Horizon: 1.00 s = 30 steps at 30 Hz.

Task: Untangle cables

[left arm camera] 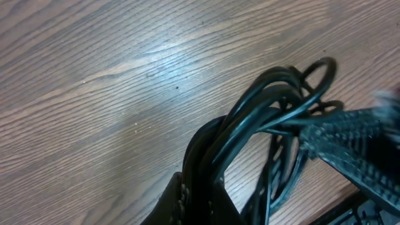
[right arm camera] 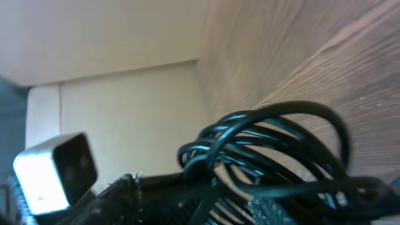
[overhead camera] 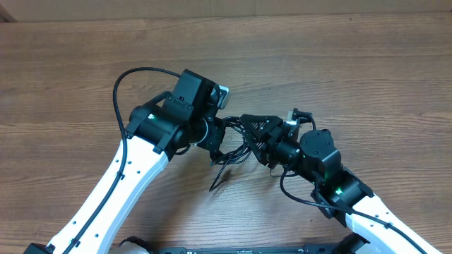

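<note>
Two arms converge near the centre of the wooden table (overhead camera: 353,56), the left reaching in from 7 o'clock and the right from 5 o'clock in the overhead view. The cables (overhead camera: 233,149) hang as one knotted black bundle in the narrow gap between the two grippers, at the centre of the tabletop, with one strand trailing toward 6 o'clock and its tip hanging above the wood. The left gripper (overhead camera: 217,135) is pressed together on the bundle; the left wrist view shows the cables (left arm camera: 262,106) rising in several loops out of its pinched fingers (left arm camera: 181,201). The right gripper (overhead camera: 246,125) meets the bundle from 3 o'clock, and its ribbed finger (left arm camera: 350,140) lies against the loops, its jaws about half open and closing. In the right wrist view the cables (right arm camera: 275,140) arch above that gripper, with the white camera housing (right arm camera: 53,172) of the left arm at 8 o'clock. Open wood extends from 9 through 12 to 3 o'clock around the grippers; the table's far edge runs along 12 o'clock, with a pale panel (right arm camera: 125,94) behind it.
</note>
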{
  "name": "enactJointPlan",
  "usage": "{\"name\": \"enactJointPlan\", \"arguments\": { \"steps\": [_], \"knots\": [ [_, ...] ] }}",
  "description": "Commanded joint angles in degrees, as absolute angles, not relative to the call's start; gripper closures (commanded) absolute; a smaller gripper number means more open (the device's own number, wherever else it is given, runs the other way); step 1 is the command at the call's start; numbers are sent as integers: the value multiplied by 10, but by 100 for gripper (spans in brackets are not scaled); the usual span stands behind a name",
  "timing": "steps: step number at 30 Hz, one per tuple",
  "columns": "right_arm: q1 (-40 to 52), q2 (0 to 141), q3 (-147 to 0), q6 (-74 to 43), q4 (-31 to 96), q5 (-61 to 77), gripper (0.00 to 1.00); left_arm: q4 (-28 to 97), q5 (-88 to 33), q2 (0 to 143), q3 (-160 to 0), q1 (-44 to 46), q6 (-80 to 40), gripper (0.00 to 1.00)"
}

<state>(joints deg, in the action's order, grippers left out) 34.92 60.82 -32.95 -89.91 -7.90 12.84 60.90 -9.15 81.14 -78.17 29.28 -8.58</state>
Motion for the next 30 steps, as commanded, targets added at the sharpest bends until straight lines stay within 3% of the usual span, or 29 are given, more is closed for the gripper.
{"name": "enactJointPlan", "arguments": {
  "steps": [1,11,14,19,30],
  "knots": [
    [348,607,-335,-900,-56,81,44,612,-119,803,-796,297,-83,96],
    [348,664,-335,-900,-47,82,50,618,-223,803,-796,297,-66,96],
    [348,680,-335,-900,-48,108,64,612,-224,803,-796,297,-66,96],
    [348,688,-335,-900,-42,140,96,595,-218,803,-796,296,-67,96],
    [348,688,-335,-793,-33,302,96,566,93,803,-796,274,-327,96]
  ]
}}
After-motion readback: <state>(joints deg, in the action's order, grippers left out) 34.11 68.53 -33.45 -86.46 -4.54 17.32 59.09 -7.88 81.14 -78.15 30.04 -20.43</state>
